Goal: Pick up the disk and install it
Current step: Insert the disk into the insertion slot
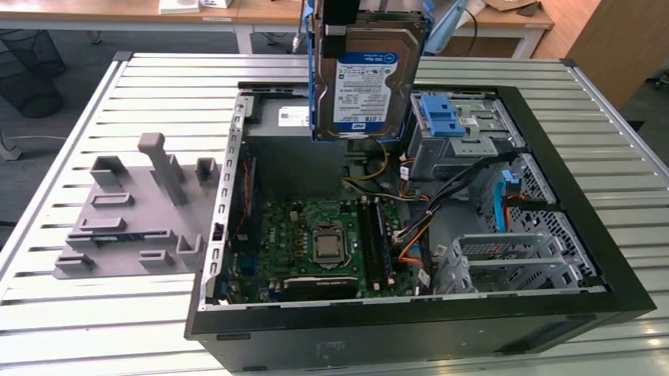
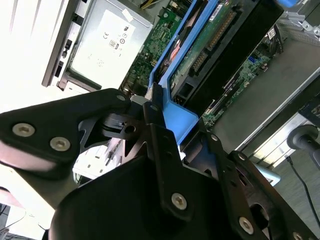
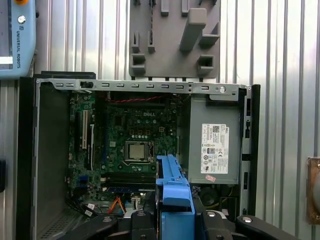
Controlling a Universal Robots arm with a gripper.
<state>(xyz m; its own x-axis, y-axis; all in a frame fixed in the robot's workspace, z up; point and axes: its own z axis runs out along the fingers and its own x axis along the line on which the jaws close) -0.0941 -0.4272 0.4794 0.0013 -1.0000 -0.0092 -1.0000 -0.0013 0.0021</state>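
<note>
The disk (image 1: 367,78), a silver hard drive with a white-and-blue label in a blue plastic carrier frame, hangs upright in the air above the far part of the open computer case (image 1: 418,329). My gripper (image 1: 368,19) is shut on its upper end. In the second wrist view the black fingers (image 2: 155,125) clamp the blue carrier frame (image 2: 177,117), and the drive's green circuit side (image 2: 215,35) faces sideways. In the first wrist view the blue carrier (image 3: 175,192) stands between the fingers (image 3: 137,220), over the motherboard (image 3: 132,145).
Inside the case are the motherboard (image 1: 313,243), a grey power-supply box (image 3: 212,140), a blue latch (image 1: 443,117) on the metal drive cage and another metal cage (image 1: 512,258) at the exterior view's right. A grey fixture (image 1: 136,211) lies on the slatted metal table (image 1: 94,329) beside the case.
</note>
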